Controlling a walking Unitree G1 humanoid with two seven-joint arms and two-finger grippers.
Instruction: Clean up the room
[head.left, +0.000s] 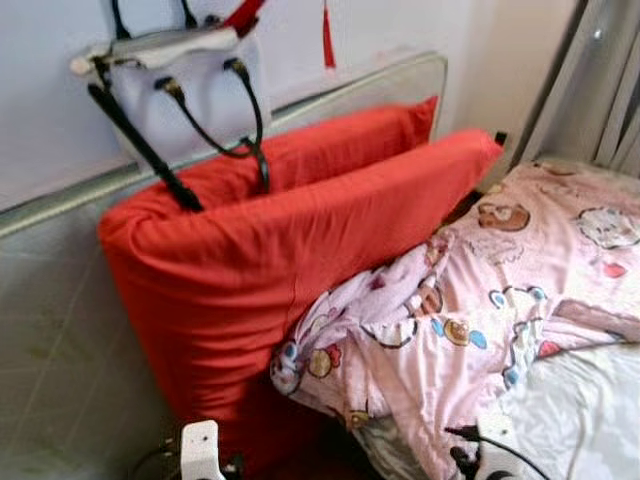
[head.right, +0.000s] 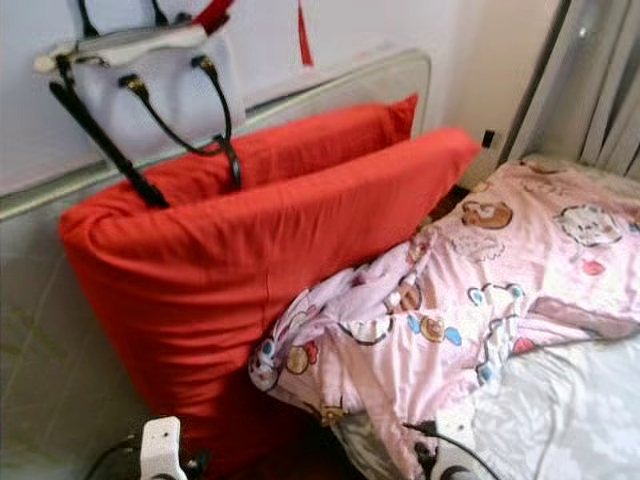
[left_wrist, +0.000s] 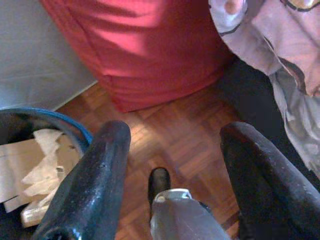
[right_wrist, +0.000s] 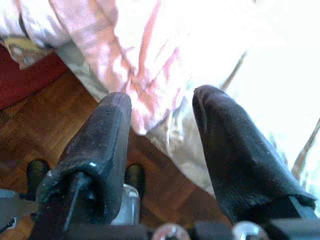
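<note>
Here we are at the head end of the bed (head.left: 580, 420), and it's a jumble. One big red folded mattress stands on edge against a pale upright mattress, the front half leaning on the one behind, both tilted toward the wall. A white handbag (head.left: 185, 85) with black straps hangs on the wall just above them, its straps trailing down onto the top edge of the red mattress. A red tassel (head.left: 327, 35) dangles on the wall beside the bag.

The pink cartoon-print quilt (head.left: 480, 290) is bunched up across the bed, one crumpled corner pushed against the lower front of the red mattress and spilling over the bed's near edge. Below it, at the bed's near corner, bare white sheet shows. Grey curtains (head.left: 600, 90) hang at the far right.

Down low, the left gripper (left_wrist: 172, 175) hangs over the wooden parquet floor (left_wrist: 170, 130), its two black fingers spread wide with nothing between them. Beside it sits a blue-rimmed bin (left_wrist: 75, 127) with cardboard and crumpled paper (left_wrist: 35, 165) inside, close to the base of the red mattress.

The right gripper (right_wrist: 160, 150) hovers at the bed's edge, fingers apart and empty, with the pink quilt and white sheet hanging just beyond its tips.
</note>
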